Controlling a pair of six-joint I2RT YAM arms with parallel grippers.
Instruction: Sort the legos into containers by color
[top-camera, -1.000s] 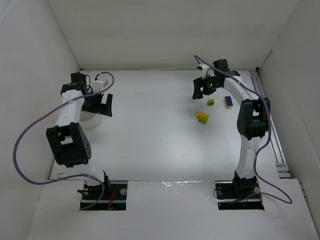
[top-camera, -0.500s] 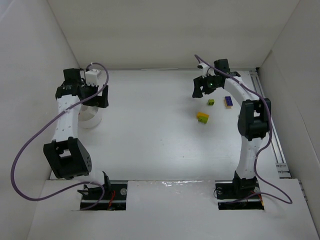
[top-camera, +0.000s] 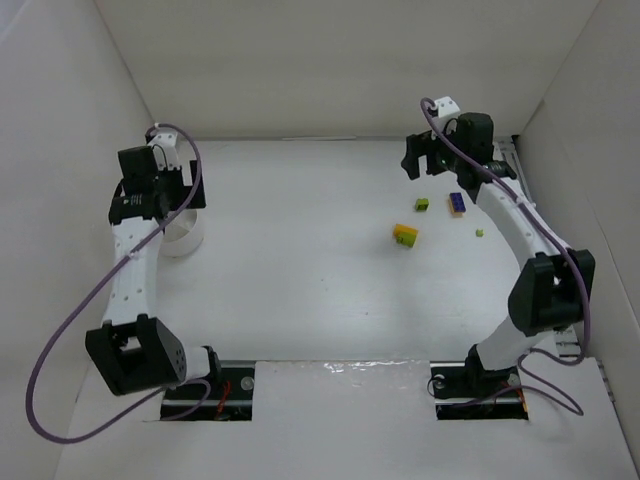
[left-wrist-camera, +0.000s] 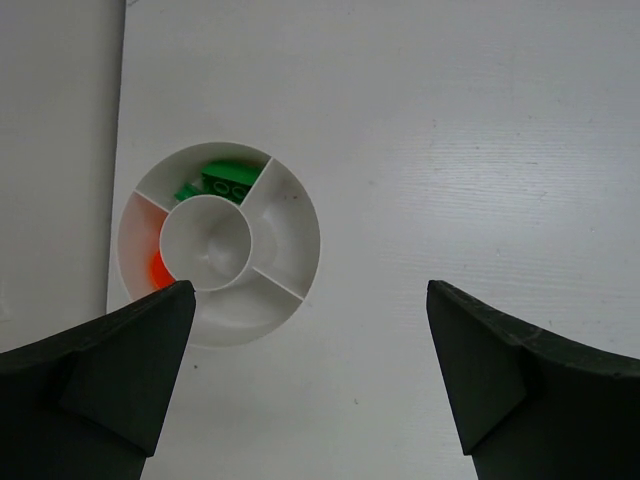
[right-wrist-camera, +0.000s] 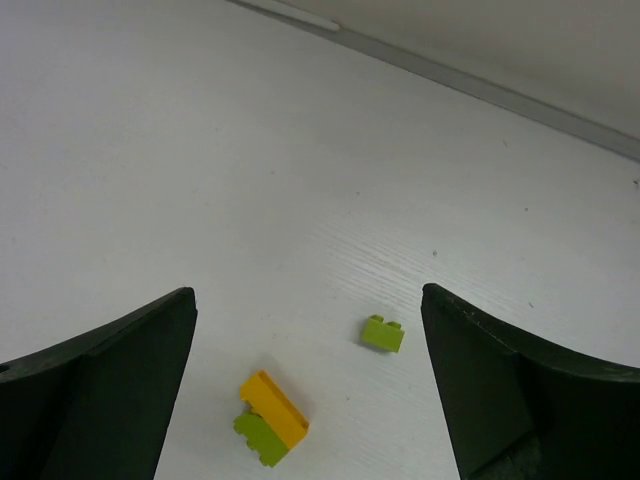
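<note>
Bricks nearest the arm bases are a yellow-on-lime stack (top-camera: 405, 234) and a tiny lime bit (top-camera: 479, 233) on the right of the bench (top-camera: 300, 270), level with the white bowl (top-camera: 186, 243) on the left. That bowl is split into wedges, I judge so that each colour gets its own: green bricks (left-wrist-camera: 225, 182) lie in one, an orange-red brick (left-wrist-camera: 153, 268) in the next. Just beyond the stack lie a small lime brick (top-camera: 423, 204) and a purple-blue brick (top-camera: 457, 203), side by side but apart. Farther back the left hand (top-camera: 170, 197) hangs above the bowl, fingers spread, holding nothing; the bowl sits below, toward its left finger. Farthest, the right hand (top-camera: 422, 162), also spread and bare, hovers beyond the loose bricks, looking down on them, well placed to choose one.
</note>
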